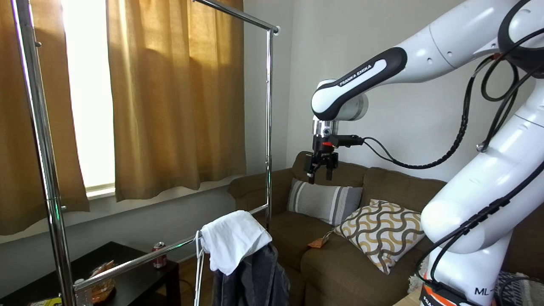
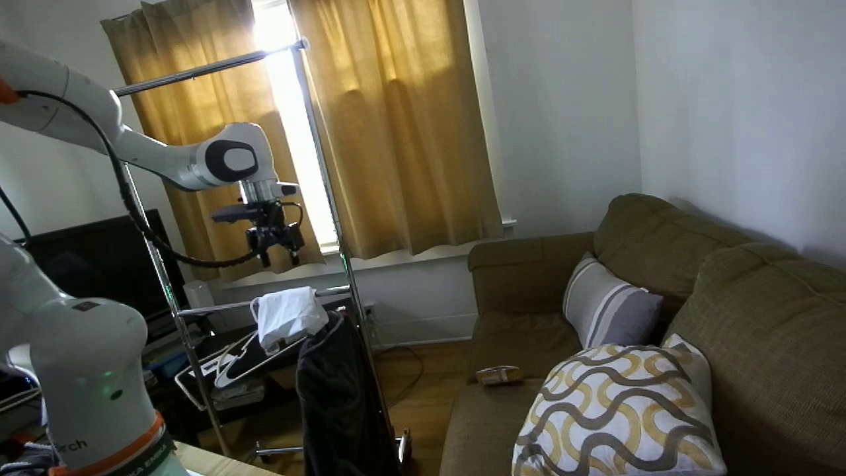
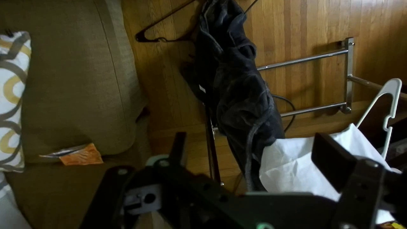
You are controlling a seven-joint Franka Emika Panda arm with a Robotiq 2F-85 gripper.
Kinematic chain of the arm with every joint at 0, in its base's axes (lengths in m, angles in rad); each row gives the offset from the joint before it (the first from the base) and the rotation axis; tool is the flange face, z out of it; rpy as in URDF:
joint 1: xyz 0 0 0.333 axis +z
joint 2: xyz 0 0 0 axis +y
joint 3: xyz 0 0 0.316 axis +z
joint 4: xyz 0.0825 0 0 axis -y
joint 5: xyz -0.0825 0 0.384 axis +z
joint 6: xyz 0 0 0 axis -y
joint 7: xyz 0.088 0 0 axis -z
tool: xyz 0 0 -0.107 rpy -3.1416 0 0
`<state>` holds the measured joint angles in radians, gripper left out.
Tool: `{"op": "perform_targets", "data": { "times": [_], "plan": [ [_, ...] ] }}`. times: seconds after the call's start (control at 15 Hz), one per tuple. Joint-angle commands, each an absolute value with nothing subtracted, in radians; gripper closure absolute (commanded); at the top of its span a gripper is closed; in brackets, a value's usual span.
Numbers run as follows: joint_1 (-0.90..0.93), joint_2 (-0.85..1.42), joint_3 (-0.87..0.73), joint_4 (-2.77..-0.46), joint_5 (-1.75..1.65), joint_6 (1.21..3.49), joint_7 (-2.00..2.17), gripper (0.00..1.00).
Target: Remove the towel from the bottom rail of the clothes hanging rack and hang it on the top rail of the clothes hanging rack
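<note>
"White, one piece: the towel (image 1: pixel 236 238). Where do we enter it?"

"At the bottom rail (image 1: pixel 140 259) of the chrome rack (image 1: pixel 269 106). We list it as draped over the bar, just beside a dark garment (image 1: pixel 263 276); in the wrist view a white hanger (image 3: pixel 396 89) shows from behind it."

"Top rail (image 1: pixel 238 15)?"

"Same rack, upper bar, seen in both exterior views."

"And our gripper (image 1: pixel 320 174)?"

"Pointing down, fingers (image 3: pixel 178 148) spread wide, nothing held. We place it higher than the towel and apart from it, on the white arm (image 1: pixel 442 46)."

"Furnishings?"

"One brown sofa (image 2: pixel 780 311), bearing one striped cushion (image 1: pixel 321 202) and one wavy-patterned cushion (image 2: pixel 615 410). One orange packet (image 3: pixel 82 155), on the sofa seat, near the wavy-patterned cushion. One pair of mustard curtains (image 1: pixel 170 106), daylight between them. One dark table (image 1: pixel 123 253), a drinks can (image 1: pixel 160 261) standing near its corner."

"Anything underfoot?"

"Wooden floor (image 3: pixel 159 105) in narrow boards; over it, in the wrist view, we log the rack's metal base (image 3: pixel 348 66)."
</note>
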<state>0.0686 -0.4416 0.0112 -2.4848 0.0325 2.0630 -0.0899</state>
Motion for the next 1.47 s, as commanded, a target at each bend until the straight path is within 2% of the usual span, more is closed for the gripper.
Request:
{"op": "perform_targets", "data": {
  "times": [0.0, 0.4, 1.0, 1.4],
  "plan": [
    [0.111, -0.325, 0.021, -2.469, 0.052, 2.200, -0.182, 0.00],
    [0.178, -0.136, 0.041, -2.453, 0.098, 2.432, -0.366, 0.00],
    [0.155, -0.089, 0.062, -2.429, 0.071, 2.435, -0.350, 0.00],
    [0.164, 0.065, 0.073, -2.397, 0.359, 2.628, -0.639, 0.00]
  ]
}}
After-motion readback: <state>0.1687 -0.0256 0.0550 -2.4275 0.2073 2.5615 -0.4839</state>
